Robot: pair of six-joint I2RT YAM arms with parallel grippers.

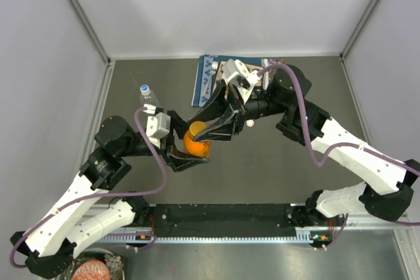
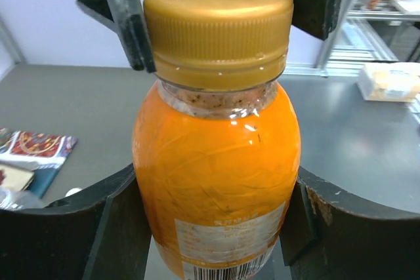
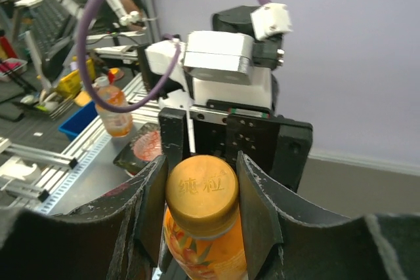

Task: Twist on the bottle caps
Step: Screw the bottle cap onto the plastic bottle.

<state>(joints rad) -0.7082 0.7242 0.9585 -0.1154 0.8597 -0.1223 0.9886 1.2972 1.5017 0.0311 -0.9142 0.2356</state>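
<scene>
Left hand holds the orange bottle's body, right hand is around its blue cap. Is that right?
No: the cap is gold-orange, not blue, as the left wrist view shows. The left hand does hold the orange bottle by its body, with the right hand around the cap.

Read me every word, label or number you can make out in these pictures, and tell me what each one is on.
"纯粒", as best it reads: embossed on top of the orange cap, right wrist view.
Pale label on the orange bottle: print too blurred to read.
Barcode under it: digits unreadable.
Patterned packet at the far side, top view: no legible words.
</scene>
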